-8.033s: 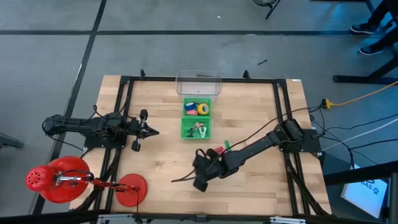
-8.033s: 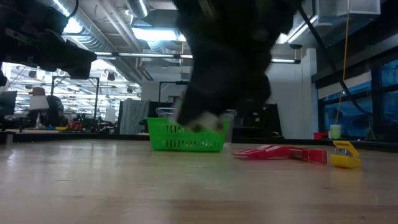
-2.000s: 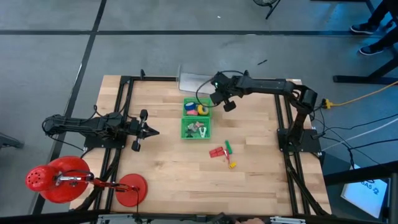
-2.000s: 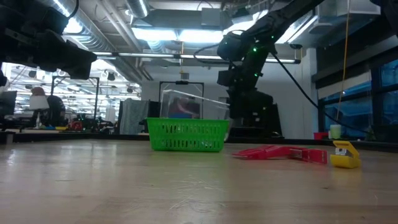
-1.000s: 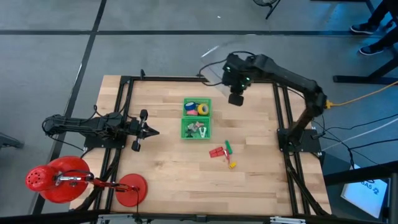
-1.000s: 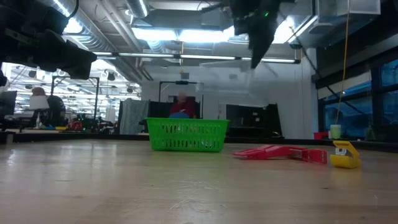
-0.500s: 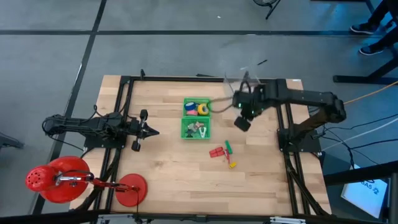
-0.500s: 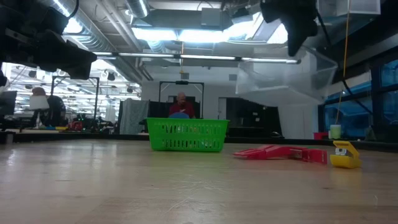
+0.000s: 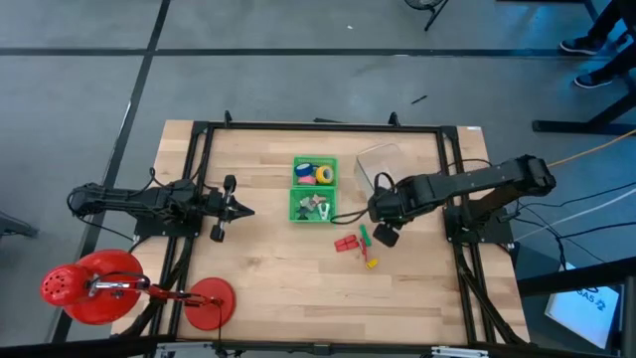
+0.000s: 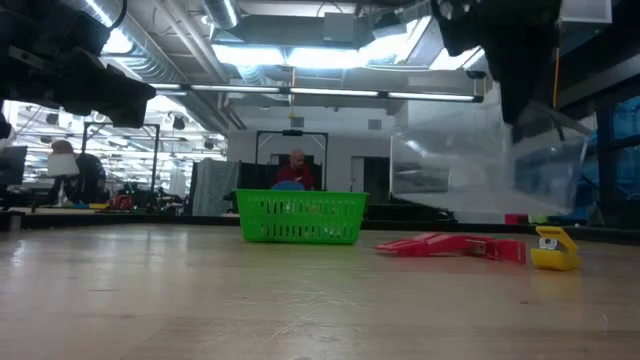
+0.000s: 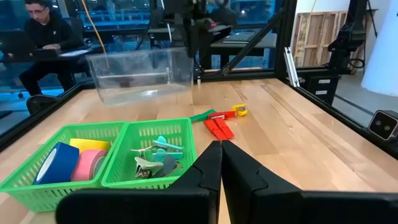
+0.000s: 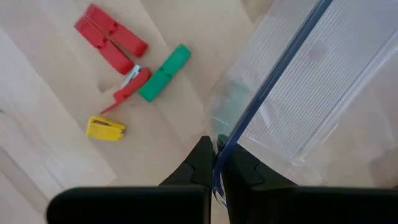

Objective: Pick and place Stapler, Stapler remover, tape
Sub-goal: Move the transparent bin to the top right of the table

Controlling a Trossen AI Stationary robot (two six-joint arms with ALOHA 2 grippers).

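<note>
Both arms are dark and slender, trailing black cables, each hand ending in two matte black fingers (image 11: 208,171).

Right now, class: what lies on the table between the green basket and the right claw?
In the high view, red and green clips and a thin dark cable separate the green basket from the right claw, which grips the clear bin.

Bright, even light w/ soft, short shadows on the table (image 9: 268,288) seen from above. At table height, ceiling strip lights (image 10: 250,55) glare white overhead; arms near the lens read as dark silhouettes, blurred at the edges. Near wood is soft, out of focus; green basket (image 10: 300,218) sharper. Clear plastic bin (image 10: 480,165) picks up hazy reflections, washed-out. Left wrist view: windows far back throw bluish light, own fingers dark. Right wrist view: bin wall (image 12: 311,81) glary and smeared.
</note>
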